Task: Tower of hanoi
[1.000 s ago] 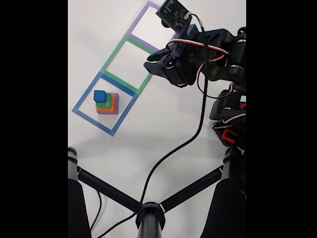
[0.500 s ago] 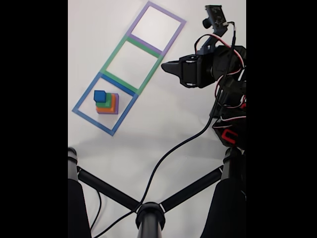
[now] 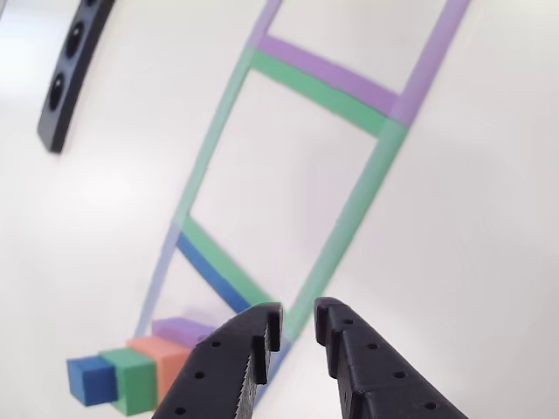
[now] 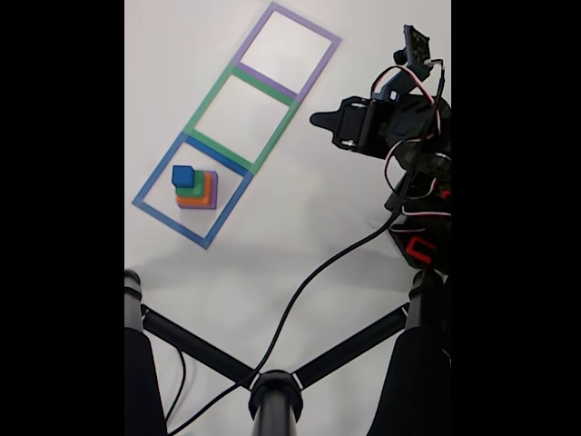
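Gripper (image 4: 318, 119) — arm pulled back toward 3 o'clock of the fixed view over the last second, away from the tape squares; jaws a narrow gap apart, holding nothing.

Tower of hanoi (image 4: 194, 189) — unmoved, four blocks stacked blue on green on orange on purple inside the blue tape square (image 4: 154, 179), at 9 o'clock, well apart from the gripper.

Judgement — arm retracting; no disc transfer under way yet.

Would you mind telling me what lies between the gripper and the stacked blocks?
In the fixed view, bare white table and the blue tape square's edge separate the gripper from the stacked blocks.
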`<action>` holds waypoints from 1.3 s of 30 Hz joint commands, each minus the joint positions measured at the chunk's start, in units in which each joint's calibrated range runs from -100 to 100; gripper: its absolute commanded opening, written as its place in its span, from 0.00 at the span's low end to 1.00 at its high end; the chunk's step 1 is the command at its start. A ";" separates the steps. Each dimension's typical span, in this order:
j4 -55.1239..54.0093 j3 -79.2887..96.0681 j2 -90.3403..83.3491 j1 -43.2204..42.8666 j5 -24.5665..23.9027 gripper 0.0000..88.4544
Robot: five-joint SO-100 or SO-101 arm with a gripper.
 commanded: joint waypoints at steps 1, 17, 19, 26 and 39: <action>-1.47 2.25 -2.44 2.16 -9.22 0.00; 0.07 11.88 -7.01 6.28 -33.30 0.00; 0.56 12.25 -7.01 6.28 -35.50 0.00; 4.52 13.25 -7.01 5.98 -40.47 0.00; 10.43 15.79 -7.01 5.67 -47.09 0.00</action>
